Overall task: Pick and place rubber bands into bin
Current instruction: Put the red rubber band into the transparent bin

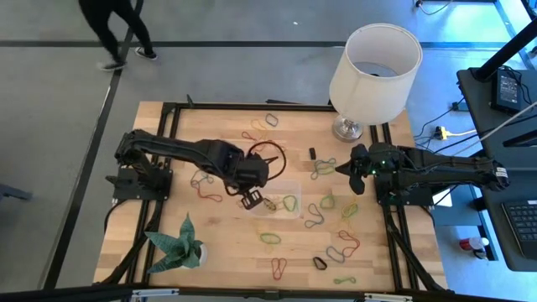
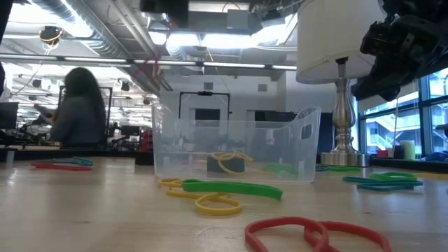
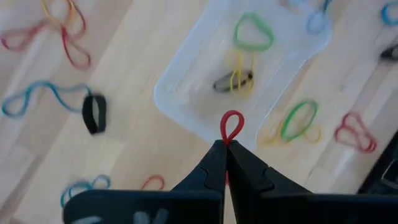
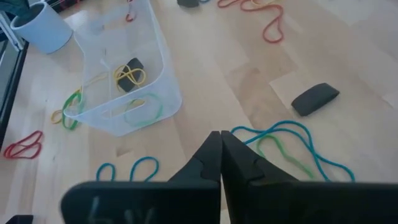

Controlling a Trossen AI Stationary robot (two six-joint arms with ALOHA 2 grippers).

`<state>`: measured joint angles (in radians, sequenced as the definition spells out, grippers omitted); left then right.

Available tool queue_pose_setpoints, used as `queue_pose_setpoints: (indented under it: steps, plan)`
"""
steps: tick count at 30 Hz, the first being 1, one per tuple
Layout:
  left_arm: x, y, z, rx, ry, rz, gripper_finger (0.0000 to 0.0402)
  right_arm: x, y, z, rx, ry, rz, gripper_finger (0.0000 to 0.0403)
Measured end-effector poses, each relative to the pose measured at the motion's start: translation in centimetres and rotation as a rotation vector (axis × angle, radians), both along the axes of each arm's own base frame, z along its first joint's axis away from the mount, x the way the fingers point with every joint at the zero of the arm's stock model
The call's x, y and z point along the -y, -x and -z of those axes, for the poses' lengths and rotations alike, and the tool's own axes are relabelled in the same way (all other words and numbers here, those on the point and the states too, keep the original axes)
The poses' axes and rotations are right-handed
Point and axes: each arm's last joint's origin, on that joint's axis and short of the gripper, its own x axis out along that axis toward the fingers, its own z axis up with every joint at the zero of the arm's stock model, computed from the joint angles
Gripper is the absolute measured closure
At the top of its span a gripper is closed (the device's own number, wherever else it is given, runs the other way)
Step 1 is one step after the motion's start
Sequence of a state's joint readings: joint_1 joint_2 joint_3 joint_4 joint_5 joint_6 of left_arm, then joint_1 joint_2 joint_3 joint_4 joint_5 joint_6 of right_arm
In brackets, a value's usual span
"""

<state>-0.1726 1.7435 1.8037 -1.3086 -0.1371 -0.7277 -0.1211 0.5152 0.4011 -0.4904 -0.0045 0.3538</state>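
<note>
Your left end effector (image 3: 225, 149) is clamped on a red rubber band (image 3: 231, 126) just at the bin (image 3: 186, 93) edge; next, carry it over the bin and release, while the right end effector (image 4: 221, 149) waits pressed together.

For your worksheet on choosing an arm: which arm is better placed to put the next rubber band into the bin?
Left. Its claw is shut on a red rubber band beside the bin; the right claw is shut, empty, farther away.
</note>
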Motion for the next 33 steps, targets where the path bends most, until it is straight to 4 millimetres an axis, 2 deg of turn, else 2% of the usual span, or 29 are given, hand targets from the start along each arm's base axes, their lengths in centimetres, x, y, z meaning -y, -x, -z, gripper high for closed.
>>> queue_pose_setpoints:
  steps: [4,9,14,20,25,29,33]
  plan:
    - [0.1,-0.5,-0.9,0.068,-0.049,0.001,0.0399,0.0,0.0,0.0,0.000,0.000,-0.001,0.0399]
    - [0.2,-2.3,-0.2,0.132,-0.083,0.085,0.0399,0.0,0.0,0.0,0.000,-0.001,0.000,0.0399]
    - [-0.2,-4.6,2.7,0.056,-0.123,0.178,0.0399,0.0,0.0,0.0,0.003,-0.004,0.003,0.0399]
    - [-0.5,-7.5,8.2,-0.095,-0.100,0.314,0.0399,0.0,0.0,0.0,0.005,-0.026,0.017,0.0399]
    - [-0.4,-9.2,12.6,-0.193,-0.048,0.390,0.0399,-0.1,0.0,0.0,0.006,-0.042,0.008,0.0399]
    - [-0.5,-9.7,14.4,-0.233,-0.010,0.384,0.0398,-0.1,0.0,0.0,0.008,-0.063,0.013,0.0399]
    - [-0.5,-9.8,14.7,-0.234,-0.003,0.385,0.0386,-0.1,0.0,0.0,0.008,-0.064,0.013,0.0399]
